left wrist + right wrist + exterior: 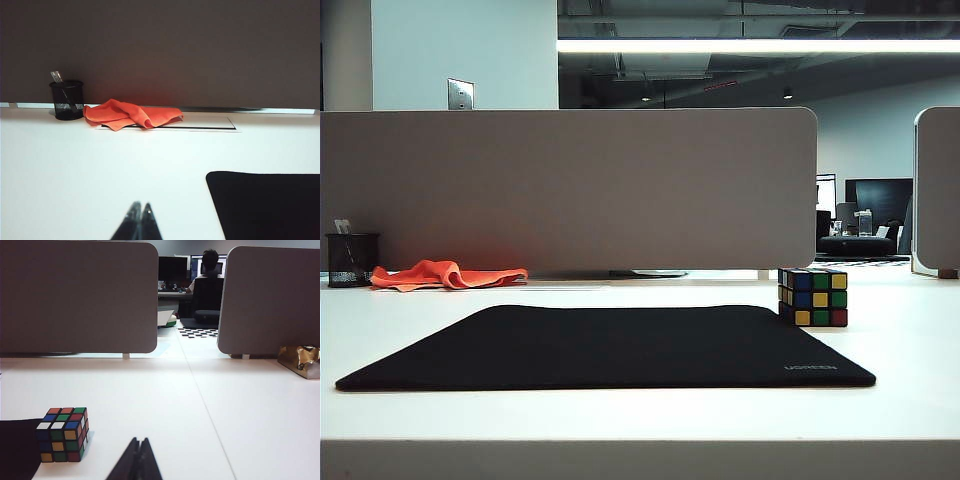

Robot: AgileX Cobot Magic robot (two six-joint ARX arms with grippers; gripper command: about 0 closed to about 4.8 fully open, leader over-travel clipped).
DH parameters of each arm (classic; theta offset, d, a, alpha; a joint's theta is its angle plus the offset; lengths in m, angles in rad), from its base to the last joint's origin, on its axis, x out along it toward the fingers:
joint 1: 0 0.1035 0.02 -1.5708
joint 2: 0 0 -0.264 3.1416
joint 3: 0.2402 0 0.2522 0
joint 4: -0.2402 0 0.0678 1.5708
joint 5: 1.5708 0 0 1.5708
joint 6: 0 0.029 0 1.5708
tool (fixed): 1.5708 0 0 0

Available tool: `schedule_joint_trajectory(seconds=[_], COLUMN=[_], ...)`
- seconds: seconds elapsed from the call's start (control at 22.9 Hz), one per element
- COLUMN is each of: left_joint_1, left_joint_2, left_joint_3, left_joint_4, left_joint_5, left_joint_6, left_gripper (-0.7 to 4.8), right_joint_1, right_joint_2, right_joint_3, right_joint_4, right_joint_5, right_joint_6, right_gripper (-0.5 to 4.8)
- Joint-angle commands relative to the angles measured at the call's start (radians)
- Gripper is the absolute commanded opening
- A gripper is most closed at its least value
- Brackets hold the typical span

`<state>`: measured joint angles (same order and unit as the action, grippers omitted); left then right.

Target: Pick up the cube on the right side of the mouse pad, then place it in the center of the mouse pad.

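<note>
White desk, mouse pad [610,345] lengthwise across, cube [813,296] upright at right edge.

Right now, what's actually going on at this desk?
Nothing is being handled yet. The cube sits on the table at the mouse pad's right edge, not on its centre. The left gripper and the right gripper are both shut, empty and held back from everything. An orange cloth and a pen cup sit by the divider.
</note>
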<state>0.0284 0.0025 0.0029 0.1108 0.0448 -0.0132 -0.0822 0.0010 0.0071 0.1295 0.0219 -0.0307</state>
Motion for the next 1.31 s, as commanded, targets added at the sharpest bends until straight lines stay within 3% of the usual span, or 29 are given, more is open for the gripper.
schedule_joint_trajectory(seconds=[0.04, 0.44, 0.52, 0.61, 0.79, 1.05, 1.18, 1.31], left_joint_1=[0.001, 0.001, 0.001, 0.001, 0.001, -0.013, -0.064, -0.086], left_joint_2=[0.000, 0.000, 0.000, 0.003, 0.048, 0.237, 0.341, 0.429], left_joint_3=[0.003, 0.011, 0.037, 0.121, 0.278, 0.510, 0.629, 0.723], left_joint_4=[-0.024, -0.005, -0.040, -0.138, -0.254, -0.486, -0.521, -0.547], left_joint_5=[0.000, -0.002, -0.008, -0.017, 0.049, 0.182, 0.239, 0.290], left_joint_6=[0.002, 0.001, -0.003, -0.003, -0.002, 0.035, 0.052, 0.061], left_gripper=[-0.03, -0.05, -0.05, -0.05, -0.05, -0.05, -0.05, -0.05], right_joint_1=[-0.001, 0.000, 0.000, 0.003, 0.006, 0.006, 0.006, 0.026], right_joint_2=[-0.002, -0.002, -0.002, -0.002, 0.003, 0.048, 0.148, 0.229], right_joint_3=[-0.006, -0.004, 0.004, 0.051, 0.177, 0.368, 0.473, 0.532], right_joint_4=[0.021, 0.024, 0.056, 0.033, -0.115, -0.290, -0.352, -0.364], right_joint_5=[0.001, -0.009, -0.029, -0.028, -0.028, -0.031, -0.114, -0.124], right_joint_6=[0.000, 0.008, 0.064, 0.176, 0.242, 0.242, 0.242, 0.241], right_gripper=[-0.01, -0.01, -0.01, -0.02, -0.04, -0.05, -0.05, -0.05])
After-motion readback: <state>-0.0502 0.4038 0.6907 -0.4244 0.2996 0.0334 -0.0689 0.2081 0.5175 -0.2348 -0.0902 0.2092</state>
